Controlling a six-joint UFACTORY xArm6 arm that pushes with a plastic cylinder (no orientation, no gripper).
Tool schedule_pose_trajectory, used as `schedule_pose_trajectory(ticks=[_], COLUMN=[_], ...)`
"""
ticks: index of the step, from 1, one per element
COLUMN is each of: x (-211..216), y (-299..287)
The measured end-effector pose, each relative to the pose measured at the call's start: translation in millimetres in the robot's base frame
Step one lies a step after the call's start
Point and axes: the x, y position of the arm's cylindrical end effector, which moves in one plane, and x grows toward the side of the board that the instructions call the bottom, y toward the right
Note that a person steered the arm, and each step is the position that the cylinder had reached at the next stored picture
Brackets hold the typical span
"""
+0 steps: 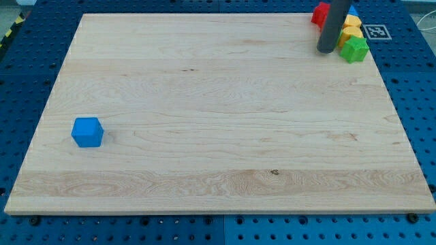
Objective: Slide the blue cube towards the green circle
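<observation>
A pale wooden desk (218, 170) is seen lying on a blue perforated base (17, 75). The blue cube (87, 132) is found at the left side of the desk, toward the near edge, well apart from everything else.

The dark rod is seen coming down at the far right corner, and my tip (326, 50) is placed on the desk there, just left of a cluster of blocks and far across the desk from the blue cube. No end effector with jaws is carried by the arm, so nothing is grasped; the rod ends plainly, and no block can be said for certain to be touched by it.

In the cluster, a red block (319, 14) is seen at the rod's left, partly hidden behind it. A green block (355, 49) with a lobed outline is placed nearest, just right of my tip. 2 yellow or orange blocks (350, 28) are stacked in view behind it, and a sliver of another blue block (353, 11) is seen at the far edge; its shape cannot be made out.

A black-and-white marker tag (376, 31) is fixed just beyond the desk's right corner.
</observation>
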Motion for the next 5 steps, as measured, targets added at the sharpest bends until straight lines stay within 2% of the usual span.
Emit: schedule_pose_trajectory(ticks=[2,3,5], x=[83.5,114.4,152.8], y=[-28.5,-70.5,-198.9])
